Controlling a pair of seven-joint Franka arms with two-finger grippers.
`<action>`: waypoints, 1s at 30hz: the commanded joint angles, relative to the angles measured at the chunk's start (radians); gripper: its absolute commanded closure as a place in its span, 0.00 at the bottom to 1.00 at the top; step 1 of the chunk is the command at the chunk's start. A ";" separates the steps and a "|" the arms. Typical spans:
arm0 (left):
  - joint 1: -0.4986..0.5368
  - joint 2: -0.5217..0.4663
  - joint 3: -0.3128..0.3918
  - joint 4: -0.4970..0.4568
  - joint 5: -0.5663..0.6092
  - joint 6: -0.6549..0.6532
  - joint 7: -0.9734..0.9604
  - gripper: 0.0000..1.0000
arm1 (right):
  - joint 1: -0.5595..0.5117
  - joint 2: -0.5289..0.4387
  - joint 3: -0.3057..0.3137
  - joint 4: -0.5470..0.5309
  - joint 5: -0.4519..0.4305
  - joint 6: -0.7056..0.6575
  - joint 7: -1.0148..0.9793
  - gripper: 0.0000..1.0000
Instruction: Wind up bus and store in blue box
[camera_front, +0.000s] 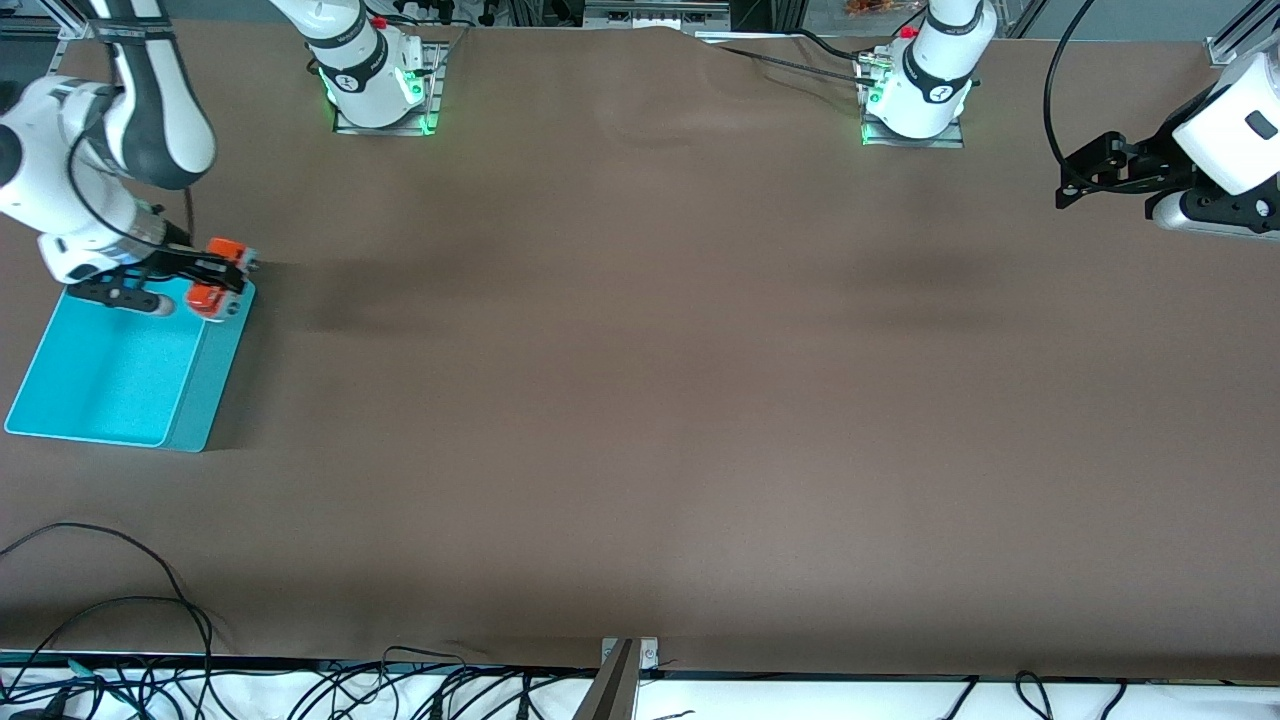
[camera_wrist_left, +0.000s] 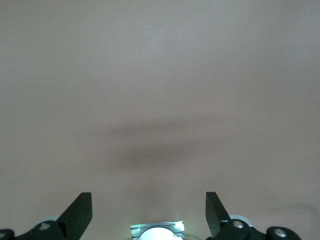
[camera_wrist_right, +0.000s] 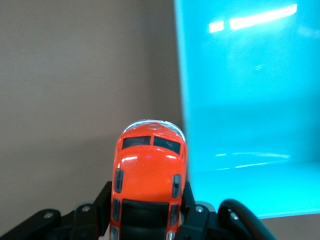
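The orange-red bus (camera_front: 207, 297) hangs above the corner of the blue box (camera_front: 110, 370) that lies toward the robots' bases, at the right arm's end of the table. My right gripper (camera_front: 225, 272) is shut on its sides. In the right wrist view the bus (camera_wrist_right: 149, 165) shows its dark roof panel between the fingers (camera_wrist_right: 102, 197), over the box's wall (camera_wrist_right: 240, 100) and the table beside it. My left gripper (camera_front: 1085, 172) waits open and holds nothing above the left arm's end of the table. Its fingers (camera_wrist_left: 80, 212) stand wide apart over bare cloth.
A brown cloth covers the table (camera_front: 640, 400). The two arm bases (camera_front: 375, 80) (camera_front: 915, 95) stand along the edge farthest from the front camera. Cables (camera_front: 120, 610) and a metal bracket (camera_front: 628, 660) lie at the nearest edge.
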 joint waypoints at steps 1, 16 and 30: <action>0.003 -0.028 0.001 -0.031 -0.015 -0.004 -0.007 0.00 | -0.012 0.037 -0.051 0.071 -0.103 -0.030 -0.068 1.00; 0.004 -0.027 0.001 -0.031 -0.017 -0.004 -0.007 0.00 | -0.084 0.291 -0.107 0.318 -0.124 -0.021 -0.200 1.00; 0.010 -0.027 0.002 -0.033 -0.017 -0.007 -0.005 0.00 | -0.104 0.428 -0.107 0.340 -0.135 0.014 -0.200 1.00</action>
